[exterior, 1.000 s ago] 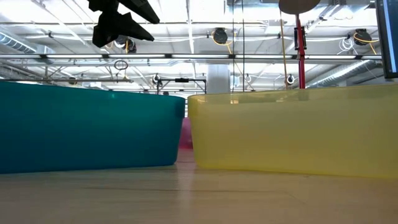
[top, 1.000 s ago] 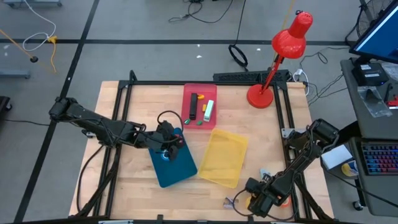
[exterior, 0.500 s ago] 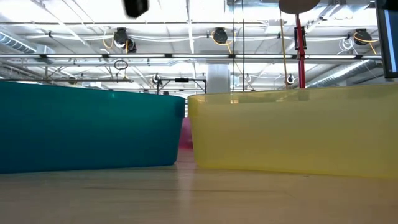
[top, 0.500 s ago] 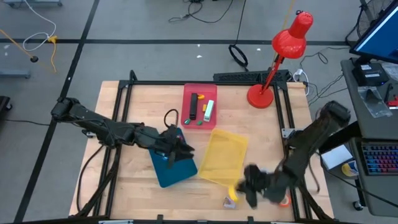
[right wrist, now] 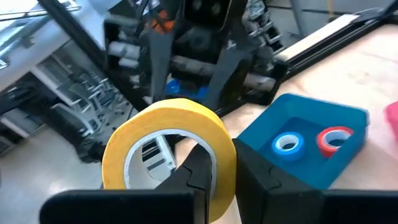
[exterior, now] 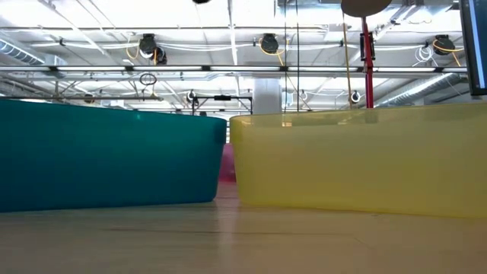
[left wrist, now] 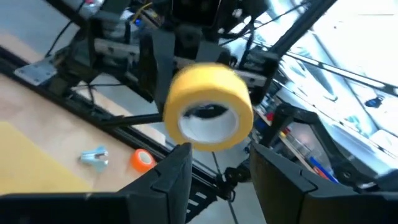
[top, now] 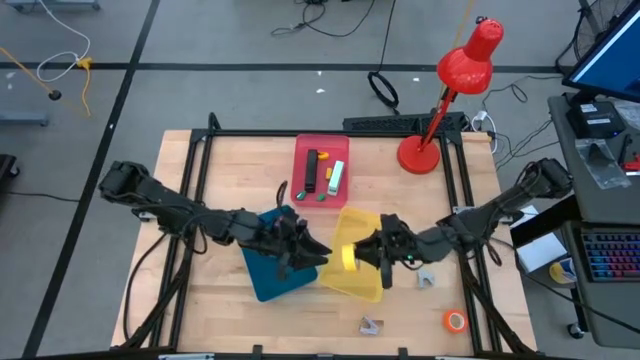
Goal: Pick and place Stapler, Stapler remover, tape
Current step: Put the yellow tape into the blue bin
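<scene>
Overhead view of the wooden worktop (top: 220, 170). Red tray (top: 321, 171) at the far centre holds small items; blue tray (top: 270, 280) and yellow tray (top: 368, 232) lie side by side nearer the front. Left pincer (top: 310, 256) reaches over the blue tray's right edge. Right pincer (top: 362, 254), closed on a yellow tape roll (top: 349, 258), hangs over the yellow tray. An orange roll (top: 455, 321) lies at front right. Red lamp (top: 445, 95) stands at far right.
</scene>
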You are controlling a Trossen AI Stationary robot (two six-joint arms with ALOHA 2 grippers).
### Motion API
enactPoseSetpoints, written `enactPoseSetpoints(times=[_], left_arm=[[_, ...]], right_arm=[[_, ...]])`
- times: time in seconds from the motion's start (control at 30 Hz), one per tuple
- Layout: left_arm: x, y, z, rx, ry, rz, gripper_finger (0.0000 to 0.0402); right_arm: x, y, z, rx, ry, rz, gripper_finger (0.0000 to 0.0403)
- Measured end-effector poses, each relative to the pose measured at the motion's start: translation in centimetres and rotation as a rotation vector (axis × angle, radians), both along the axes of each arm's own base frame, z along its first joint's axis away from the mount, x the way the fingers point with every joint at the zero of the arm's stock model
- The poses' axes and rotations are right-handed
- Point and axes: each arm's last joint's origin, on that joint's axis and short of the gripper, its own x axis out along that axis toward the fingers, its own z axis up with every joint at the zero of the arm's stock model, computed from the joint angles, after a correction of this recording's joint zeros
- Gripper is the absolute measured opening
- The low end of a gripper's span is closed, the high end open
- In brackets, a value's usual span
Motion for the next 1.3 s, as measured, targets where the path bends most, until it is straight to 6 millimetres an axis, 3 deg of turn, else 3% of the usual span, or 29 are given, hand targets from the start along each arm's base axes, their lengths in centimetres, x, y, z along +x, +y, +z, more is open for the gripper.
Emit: enactPoseSetpoints(times=[0.73, 1.0, 1.1, 1.23, 1.3], left_arm=[[0.6, 1.0, -0.1, -0.032, -0.024, 0.087, 0.0159], [1.0, 2.1, -0.4, -0.036, -0.008, 0.126, 0.0158], [1.0, 2.3, -0.5, -0.049, 0.009, 0.109, 0.0134], [1.1, 2.2, -0.7, -0.038, 0.036, 0.063, 0.0048], [1.0, 2.1, -0.8, -0.021, 0.056, 0.019, 0.0035]], right_arm=[[2.3, -3.4, -0.8, -0.047, 0.024, -0.060, 0.0031], [3.6, -3.5, -2.0, -0.041, 0.035, -0.081, 0.0031], [4.1, -3.4, -2.3, -0.037, 0.025, -0.083, 0.0031], [4.1, -3.4, -2.3, -0.065, 0.032, -0.065, 0.0046], [4.0, -3.3, -2.3, -0.122, 0.049, -0.002, 0.0063]])
